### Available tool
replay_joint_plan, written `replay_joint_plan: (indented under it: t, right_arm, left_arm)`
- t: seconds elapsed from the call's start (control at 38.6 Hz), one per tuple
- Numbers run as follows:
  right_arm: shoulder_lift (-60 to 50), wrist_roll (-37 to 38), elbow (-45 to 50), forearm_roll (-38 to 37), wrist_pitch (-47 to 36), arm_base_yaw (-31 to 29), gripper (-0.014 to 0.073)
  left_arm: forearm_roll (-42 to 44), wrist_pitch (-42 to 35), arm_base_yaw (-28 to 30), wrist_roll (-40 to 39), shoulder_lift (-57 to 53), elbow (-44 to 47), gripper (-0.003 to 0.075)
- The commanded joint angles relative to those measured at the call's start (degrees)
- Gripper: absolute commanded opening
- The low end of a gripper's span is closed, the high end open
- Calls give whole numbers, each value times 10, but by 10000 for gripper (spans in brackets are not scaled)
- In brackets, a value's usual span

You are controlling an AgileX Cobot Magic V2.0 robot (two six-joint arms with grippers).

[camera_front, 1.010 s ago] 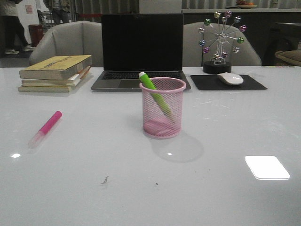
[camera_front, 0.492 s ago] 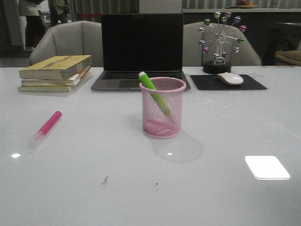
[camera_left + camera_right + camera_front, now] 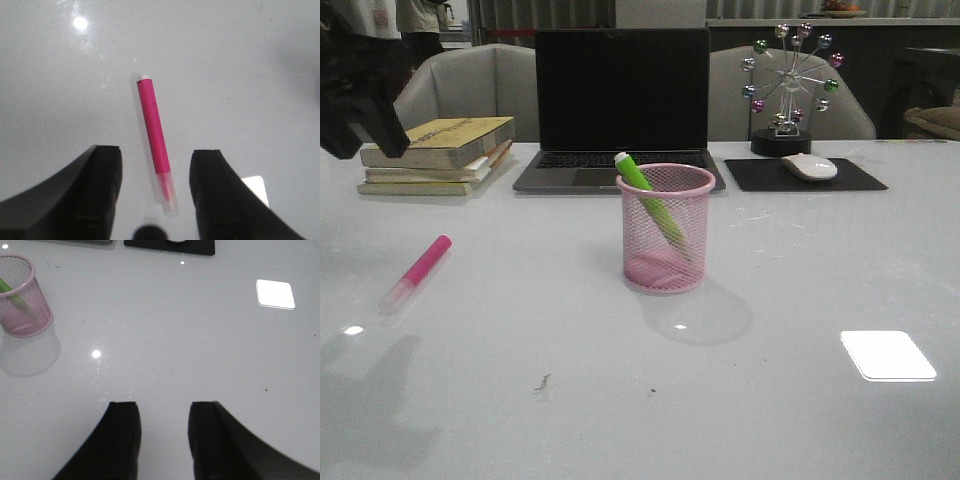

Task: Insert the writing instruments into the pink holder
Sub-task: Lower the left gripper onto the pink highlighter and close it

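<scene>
With the green highlighter [image 3: 648, 202] housed in the pink holder [image 3: 666, 229], the pink highlighter [image 3: 155, 136] is straddled, probably from above, by the left tool [image 3: 155, 187], spread apart.

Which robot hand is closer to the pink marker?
Left. The left hand hangs open right above the pink marker. The right hand is over bare table, off to the side of the pink cup.
</scene>
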Motion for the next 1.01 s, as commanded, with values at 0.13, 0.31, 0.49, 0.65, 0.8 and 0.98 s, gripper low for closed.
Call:
replay_joint_plan:
  t: [0.13,0.31,0.49,0.65,0.8,0.98]
  right_arm:
    - [0,1,-16,-5,-8,-3,372]
    - [0,1,-16,-5,-2,-3,372]
    - [0,1,-16,-5,-2,-3,372]
    - [0,1,-16,-5,-2,-3,372]
    - [0,1,-16,-5,-2,-3,372]
    - [0,1,-16,-5,-1,-3,372]
  left_arm:
    - [-3,-28,-3,-5,44,-60,386]
    - [-4,-28,-3,-5,86,-86,386]
    - [-5,-32,-3,-5,115,-106,386]
    - [-5,-32,-3,-5,137,-114,386]
    - [-7,-32,-11,-5,153,-118,386]
    - [-7,-33,-30,-5,175,-118,386]
